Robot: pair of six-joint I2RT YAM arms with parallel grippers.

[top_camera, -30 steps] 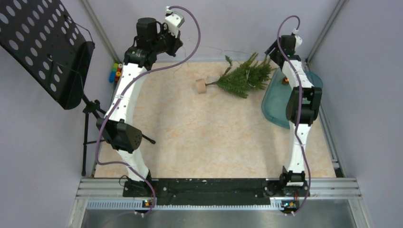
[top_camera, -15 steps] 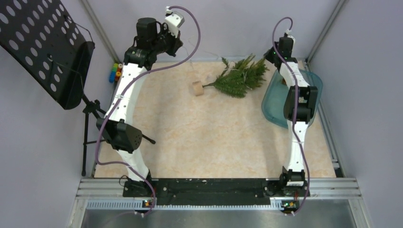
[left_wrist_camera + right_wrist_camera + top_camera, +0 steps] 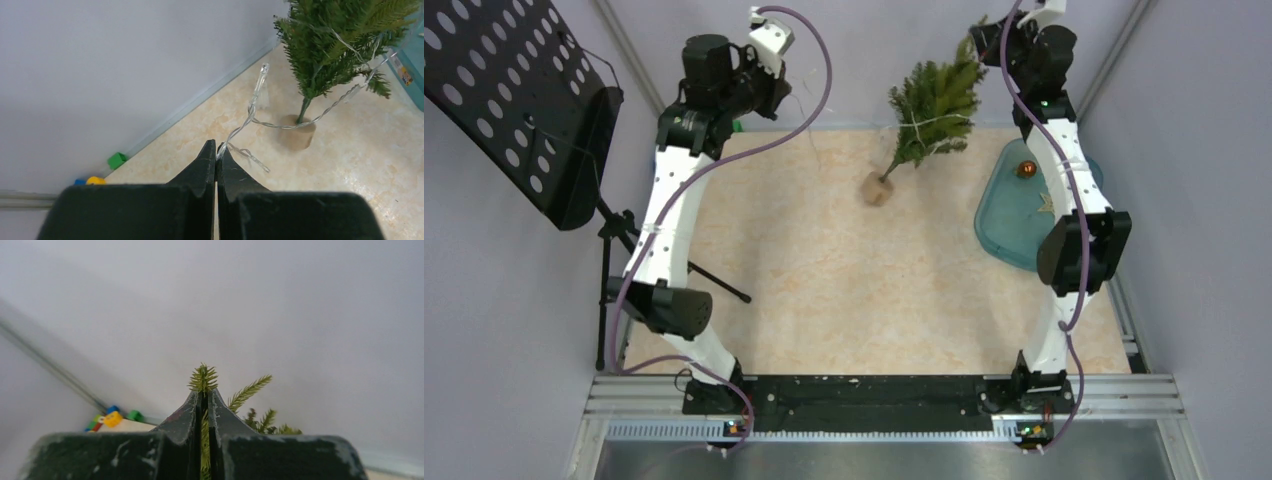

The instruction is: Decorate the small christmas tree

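My right gripper clamps the tree by its tip to hold it upright; left of it, my left gripper pinches the light string for winding.

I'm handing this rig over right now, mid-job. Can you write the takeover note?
Left hand: shut on the light string, which runs to the small christmas tree.
Right hand: shut on the tree's tip, holding it up; its wooden base is down at the table.
Done: string partly draped across the branches.
Left: finish the string; the orange ball lies in the teal tray, not yet hung.
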